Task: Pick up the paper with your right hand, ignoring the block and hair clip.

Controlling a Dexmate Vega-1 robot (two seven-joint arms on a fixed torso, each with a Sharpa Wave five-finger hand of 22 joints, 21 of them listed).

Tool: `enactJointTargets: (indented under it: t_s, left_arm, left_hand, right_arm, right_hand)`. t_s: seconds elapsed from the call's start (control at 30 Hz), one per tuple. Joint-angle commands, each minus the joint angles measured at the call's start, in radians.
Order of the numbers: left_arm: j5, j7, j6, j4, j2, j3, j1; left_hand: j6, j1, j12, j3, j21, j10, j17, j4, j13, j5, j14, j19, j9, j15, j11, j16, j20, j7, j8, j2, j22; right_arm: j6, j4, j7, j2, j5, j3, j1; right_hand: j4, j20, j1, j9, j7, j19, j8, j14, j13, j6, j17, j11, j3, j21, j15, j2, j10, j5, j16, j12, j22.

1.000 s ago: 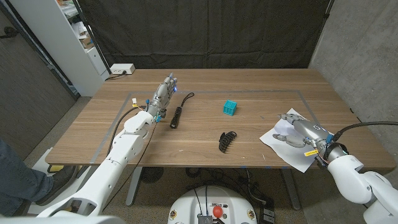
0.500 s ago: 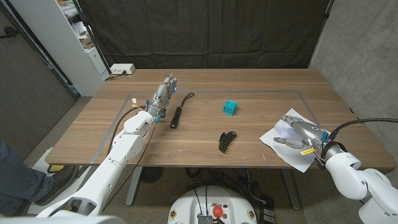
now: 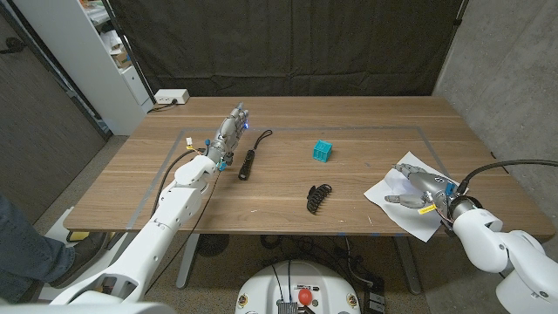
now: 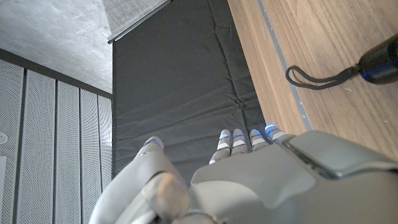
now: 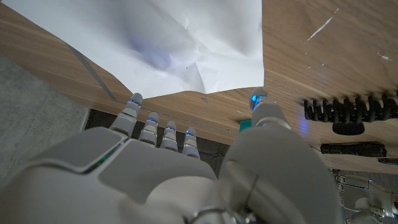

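Note:
A creased white paper [image 3: 403, 208] lies at the table's right front, one corner past the edge. My right hand [image 3: 416, 186] is over its far part, fingers and thumb spread, holding nothing. In the right wrist view the paper [image 5: 168, 43] lies just beyond my fingertips [image 5: 160, 123]; I cannot tell whether they touch it. The teal block [image 3: 323, 151] stands mid-table and the black hair clip [image 3: 319, 197] lies nearer the front, both well left of the right hand. My left hand [image 3: 230, 131] stands at the far left, fingers straight and empty.
A black stick-shaped object with a wrist loop [image 3: 248, 162] lies just right of the left hand, also seen as a cord loop [image 4: 317, 77] in the left wrist view. A white box [image 3: 172, 97] sits at the far left corner. Grey tape [image 3: 288, 129] outlines the work area.
The right forearm has drawn in toward the table's front, and the hand has shifted slightly left over the paper. The left arm, block and clip are unchanged.

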Motion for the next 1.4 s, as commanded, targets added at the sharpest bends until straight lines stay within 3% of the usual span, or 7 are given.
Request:
enactJointTargets:
  t_s: [0.03,0.47,1.4]
  left_arm:
    - [0.0,-0.002,0.002,0.009,-0.002,0.0,-0.007]
    - [0.004,0.004,0.008,0.011,-0.006,0.002,-0.012]
    - [0.021,0.019,0.039,-0.001,-0.01,0.023,-0.022]
  left_hand:
    - [0.007,0.001,-0.002,-0.001,-0.001,-0.006,0.003,-0.006,0.002,-0.002,-0.006,-0.057,0.005,0.005,-0.004,-0.002,0.006,0.005,0.003,0.007,0.003]
    - [0.011,0.001,-0.002,-0.002,-0.001,-0.006,0.003,-0.007,0.002,-0.002,-0.006,-0.058,0.005,0.004,-0.002,-0.001,0.009,0.005,0.004,0.009,0.003]
    - [0.014,0.0,-0.002,-0.005,-0.002,-0.006,0.004,-0.009,0.002,-0.003,-0.01,-0.064,0.005,0.006,-0.003,-0.002,0.014,0.006,0.003,0.011,0.004]
  right_arm:
    - [-0.069,-0.004,0.032,-0.042,0.022,-0.026,0.022]
    - [-0.12,0.013,0.034,-0.099,0.065,-0.049,0.04]
    - [-0.163,0.058,-0.073,-0.17,0.19,-0.077,0.036]
  right_hand:
    - [0.003,0.005,0.008,0.001,0.0,-0.004,0.003,0.001,0.003,-0.012,-0.001,0.012,-0.005,0.007,0.015,-0.001,-0.005,0.008,0.007,0.008,0.005]
    - [0.004,0.006,0.01,0.0,0.0,-0.003,0.01,-0.014,0.002,-0.006,-0.002,0.006,-0.01,0.008,0.005,-0.004,-0.011,0.014,0.002,0.01,0.005]
    - [0.008,0.007,0.011,0.0,-0.002,0.001,0.019,-0.007,0.001,0.005,-0.001,-0.004,-0.017,0.01,-0.008,0.0,0.002,0.023,0.01,0.021,0.006]
